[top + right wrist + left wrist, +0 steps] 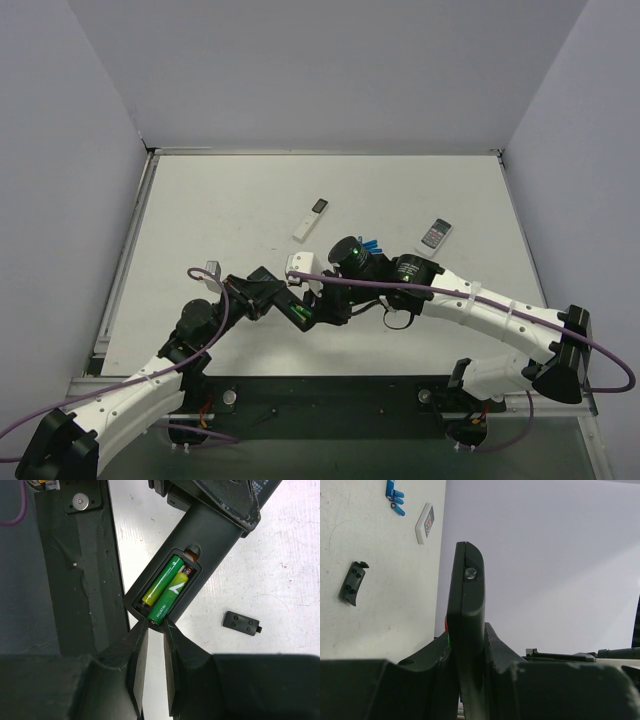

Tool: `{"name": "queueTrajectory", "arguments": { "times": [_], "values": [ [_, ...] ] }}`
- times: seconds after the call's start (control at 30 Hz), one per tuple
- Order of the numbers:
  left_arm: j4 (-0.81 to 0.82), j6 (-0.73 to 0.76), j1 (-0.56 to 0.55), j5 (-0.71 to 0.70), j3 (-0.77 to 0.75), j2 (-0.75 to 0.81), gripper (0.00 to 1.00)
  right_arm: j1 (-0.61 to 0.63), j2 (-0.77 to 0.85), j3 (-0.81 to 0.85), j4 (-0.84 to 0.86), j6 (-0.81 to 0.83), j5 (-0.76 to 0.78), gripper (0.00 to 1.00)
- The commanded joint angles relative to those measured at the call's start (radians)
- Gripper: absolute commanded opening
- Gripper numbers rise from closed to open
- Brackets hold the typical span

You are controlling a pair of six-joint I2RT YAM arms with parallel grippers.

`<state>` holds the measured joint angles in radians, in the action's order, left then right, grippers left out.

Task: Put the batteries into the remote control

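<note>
The black remote control (210, 530) is held back-up off the table, with my left gripper (467, 645) shut on its body (466, 610). Its battery bay is uncovered and holds two green batteries. One battery (161, 582) lies flat in the far slot. The other (171, 597) sits tilted, its near end over the bay's rim. My right gripper (157, 623) pinches that near end between its fingertips. In the top view both grippers meet at the remote (300, 316), the left gripper (275, 300) on the left and the right gripper (325, 305) on the right.
The black battery cover (242, 623) lies on the table beside the remote, also seen as the cover (352, 582) in the left wrist view. Several blue cells (372, 243), a white stick remote (311, 220) and a short white remote (435, 235) lie farther back.
</note>
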<state>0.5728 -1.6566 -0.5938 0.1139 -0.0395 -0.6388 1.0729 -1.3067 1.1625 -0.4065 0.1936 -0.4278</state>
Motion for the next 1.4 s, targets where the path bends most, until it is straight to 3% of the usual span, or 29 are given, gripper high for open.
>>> {"name": "queueTrajectory", "arguments": {
  "times": [0.0, 0.2, 0.53, 0.87, 1.03, 1.37],
  "values": [
    [0.087, 0.011, 0.002, 0.015, 0.061, 0.007, 0.0, -0.005, -0.008, 0.003, 0.029, 0.015, -0.025, 0.15],
    [0.093, 0.026, 0.002, 0.024, 0.053, 0.004, 0.0, -0.005, -0.022, 0.014, 0.034, 0.01, -0.037, 0.14],
    [0.087, 0.054, 0.002, 0.036, 0.052, 0.005, 0.0, -0.01, 0.049, 0.032, 0.009, 0.012, -0.094, 0.31],
    [0.076, 0.08, 0.002, 0.056, 0.046, 0.011, 0.0, -0.057, 0.099, 0.0, -0.037, 0.305, -0.238, 0.38],
    [0.075, 0.092, 0.002, 0.067, 0.024, 0.008, 0.0, -0.062, 0.103, -0.02, -0.038, 0.466, -0.304, 0.36],
    [0.079, 0.101, 0.002, 0.076, 0.012, 0.001, 0.0, -0.06, 0.027, 0.025, -0.052, 0.527, -0.353, 0.27]
  ]
}}
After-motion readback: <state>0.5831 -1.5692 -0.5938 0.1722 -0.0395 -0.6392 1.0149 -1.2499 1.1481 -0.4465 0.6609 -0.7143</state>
